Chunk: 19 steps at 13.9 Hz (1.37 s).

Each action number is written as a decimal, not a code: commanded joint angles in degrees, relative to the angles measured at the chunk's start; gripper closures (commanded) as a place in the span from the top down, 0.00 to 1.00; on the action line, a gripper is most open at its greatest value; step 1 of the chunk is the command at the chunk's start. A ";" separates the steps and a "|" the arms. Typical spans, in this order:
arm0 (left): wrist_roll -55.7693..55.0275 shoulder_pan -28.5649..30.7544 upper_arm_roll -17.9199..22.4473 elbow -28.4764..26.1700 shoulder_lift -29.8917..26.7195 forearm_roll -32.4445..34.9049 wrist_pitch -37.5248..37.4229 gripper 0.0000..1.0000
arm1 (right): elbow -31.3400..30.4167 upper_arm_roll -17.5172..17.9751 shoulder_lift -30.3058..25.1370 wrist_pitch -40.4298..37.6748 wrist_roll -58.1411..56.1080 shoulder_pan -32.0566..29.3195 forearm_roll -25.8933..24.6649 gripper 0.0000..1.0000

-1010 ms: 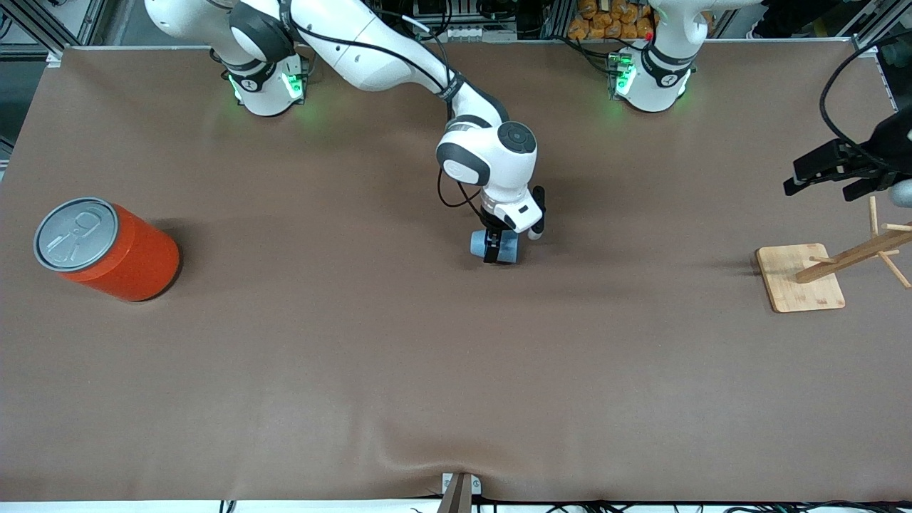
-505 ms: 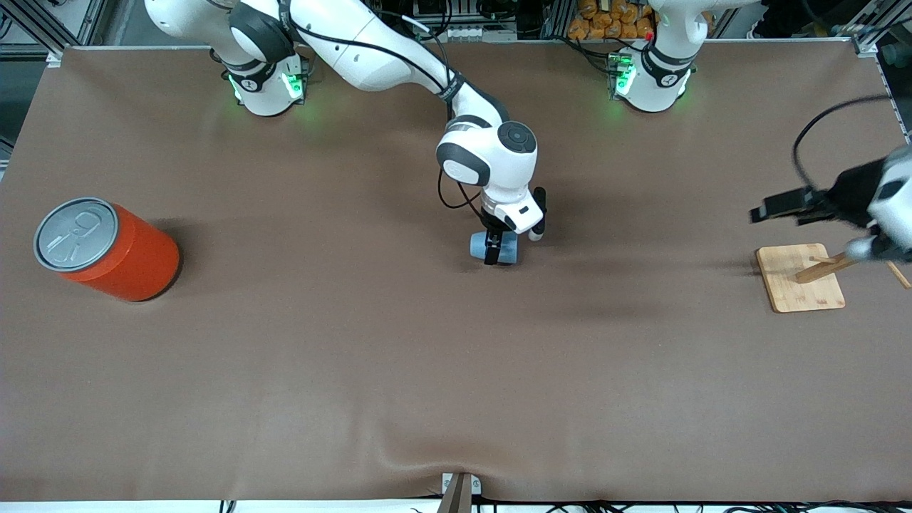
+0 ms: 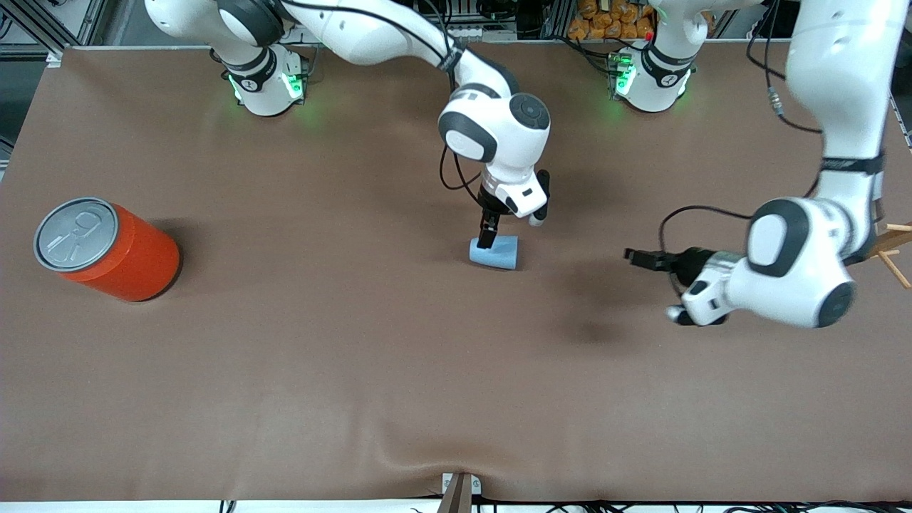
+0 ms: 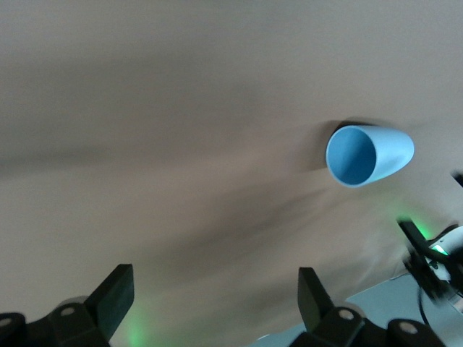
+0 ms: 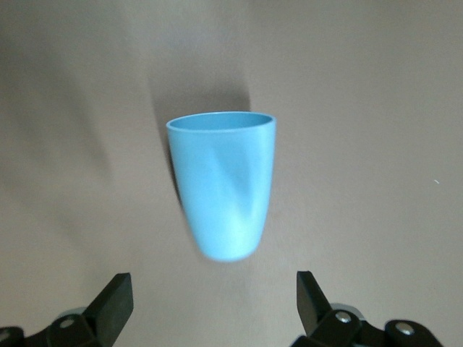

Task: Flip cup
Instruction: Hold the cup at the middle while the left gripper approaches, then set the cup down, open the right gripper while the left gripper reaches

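**Two pincers open, the cup lying free on its side**

Two changes stand out against the second before. The right pincer (image 3: 487, 238), which was down around the cup (image 3: 494, 253), has lifted off it and now hangs just above the cup's end toward the right arm's side, fingers spread wide and holding nothing. The left pincer (image 3: 639, 258) has swung in from the left arm's end of the surface (image 3: 285, 356), where it hovered over the wooden rack (image 3: 892, 246), and now hangs over bare brown cover, well apart from the cup, also wide open and empty.

The cup lies on its side near the middle of the surface, its mouth turned toward the left pincer (the left wrist view looks straight into its darker inside). The orange can (image 3: 107, 249) stands unmoved near the right arm's end
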 commanded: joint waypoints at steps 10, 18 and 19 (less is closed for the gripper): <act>-7.26 -10.80 -0.97 1.31 8.74 -25.00 13.83 1.00 | -0.85 2.61 -16.37 -8.75 -1.64 -33.59 12.83 1.00; -6.65 -17.24 -0.97 -5.63 10.94 -32.14 26.07 1.00 | 1.00 10.36 -22.25 -13.83 -0.89 -56.82 14.49 1.00; -6.65 -17.59 -0.97 -5.81 10.94 -32.23 26.07 1.00 | 0.91 9.05 -23.74 -17.16 5.75 -57.43 17.02 1.00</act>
